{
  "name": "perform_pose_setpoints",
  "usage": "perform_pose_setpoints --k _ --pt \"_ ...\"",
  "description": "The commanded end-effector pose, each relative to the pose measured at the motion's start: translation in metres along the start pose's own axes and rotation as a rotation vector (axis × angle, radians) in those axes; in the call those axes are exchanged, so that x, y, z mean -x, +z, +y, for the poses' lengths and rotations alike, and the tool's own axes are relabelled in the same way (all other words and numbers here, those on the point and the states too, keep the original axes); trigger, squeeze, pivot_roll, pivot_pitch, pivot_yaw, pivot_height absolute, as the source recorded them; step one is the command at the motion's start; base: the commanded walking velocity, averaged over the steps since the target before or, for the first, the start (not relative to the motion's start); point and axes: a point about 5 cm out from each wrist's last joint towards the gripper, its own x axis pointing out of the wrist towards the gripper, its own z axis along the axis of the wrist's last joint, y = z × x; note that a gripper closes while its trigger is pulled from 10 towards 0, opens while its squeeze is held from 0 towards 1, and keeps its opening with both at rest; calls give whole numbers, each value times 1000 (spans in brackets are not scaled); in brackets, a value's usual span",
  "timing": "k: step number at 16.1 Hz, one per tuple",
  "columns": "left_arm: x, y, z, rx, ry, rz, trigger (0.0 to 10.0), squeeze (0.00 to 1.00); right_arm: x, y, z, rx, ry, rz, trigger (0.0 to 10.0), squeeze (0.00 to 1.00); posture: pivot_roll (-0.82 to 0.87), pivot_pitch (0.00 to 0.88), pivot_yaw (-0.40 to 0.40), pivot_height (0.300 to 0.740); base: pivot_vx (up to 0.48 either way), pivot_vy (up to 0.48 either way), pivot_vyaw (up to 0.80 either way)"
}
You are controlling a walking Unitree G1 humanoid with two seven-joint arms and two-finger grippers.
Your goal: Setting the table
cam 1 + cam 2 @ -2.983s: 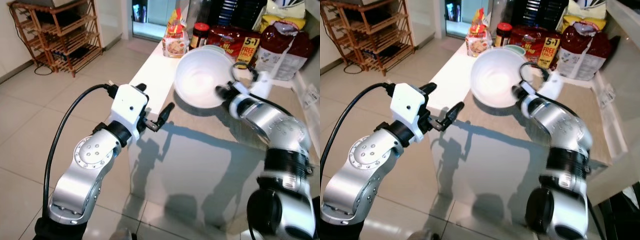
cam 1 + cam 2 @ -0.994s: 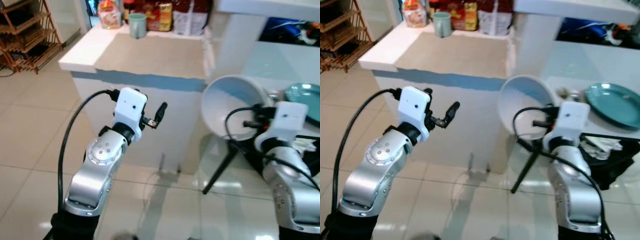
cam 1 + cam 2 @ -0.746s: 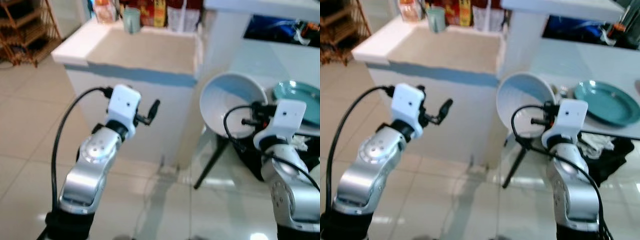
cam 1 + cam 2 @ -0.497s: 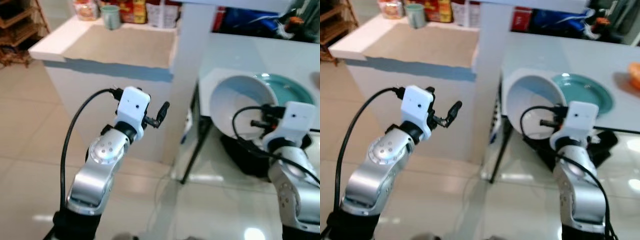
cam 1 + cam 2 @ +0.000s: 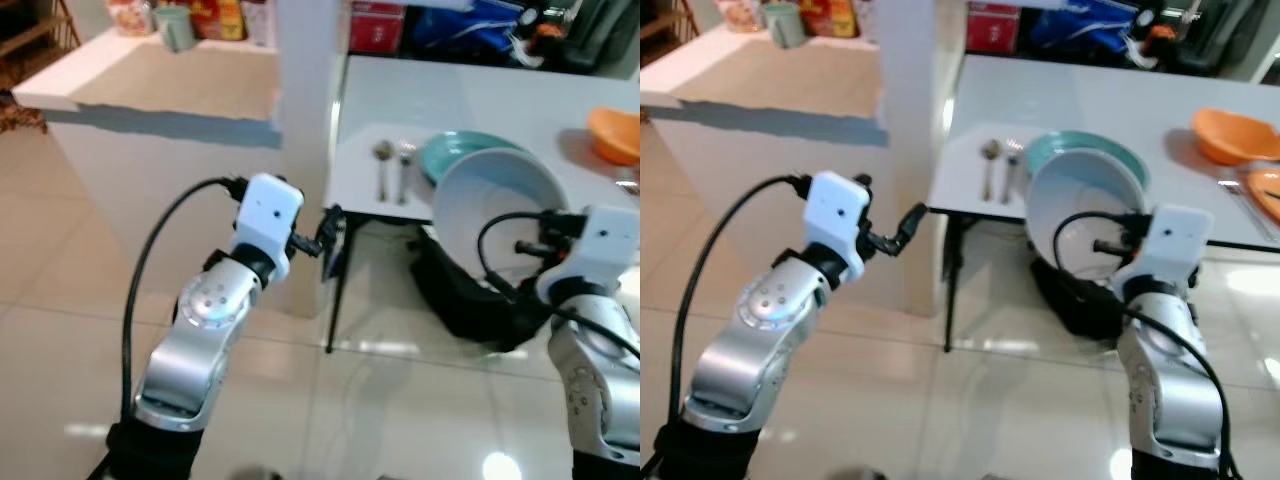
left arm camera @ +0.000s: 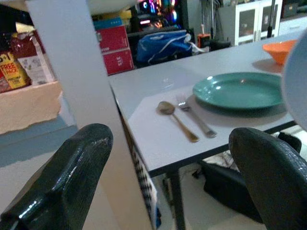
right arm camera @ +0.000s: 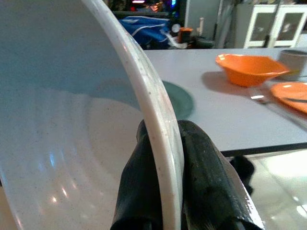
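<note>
Grey table (image 5: 480,100) ahead; right hand (image 7: 165,158) pinching white bowl (image 5: 495,215) rim.

The right tool (image 7: 160,191) pinches the rim of a large white bowl (image 7: 62,124), one black finger (image 7: 136,191) inside the rim and one outside. Beyond the rim lies a grey desk (image 7: 211,115) carrying a teal plate (image 7: 180,98), an orange bowl (image 7: 249,69) and, at the edge, what looks like an orange plate (image 7: 290,91) with cutlery across it.
</note>
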Motion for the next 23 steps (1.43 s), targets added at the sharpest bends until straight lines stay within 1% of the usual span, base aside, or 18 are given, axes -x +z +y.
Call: perform_pose_setpoints --k 1,5,9,12,14,23 --pt "1 -1 3 -7 11 7 10000 0 1 8 5 -4 20 -38 10000 0 42 48 -25 740 0 -480 0" --pt "1 -1 3 -3 12 8 10000 0 1 8 4 -5 16 -37 10000 0 41 50 -22 740 0 -480 0" --pt "-2 3 6 34 36 2 10000 0 1 9 4 -11 11 -37 10000 0 41 50 -19 740 0 -437 0" --pt "-3 0 9 63 55 32 10000 0 0 11 9 -55 38 -24 10000 0 39 50 -18 740 170 0 0" --pt "-3 -1 11 91 68 49 10000 0 1 12 14 -93 81 -11 10000 0 42 50 -20 740 283 0 0" --pt "-3 0 11 109 65 59 10000 0 1 14 23 -129 118 3 10000 0 42 53 -22 740 382 0 0"
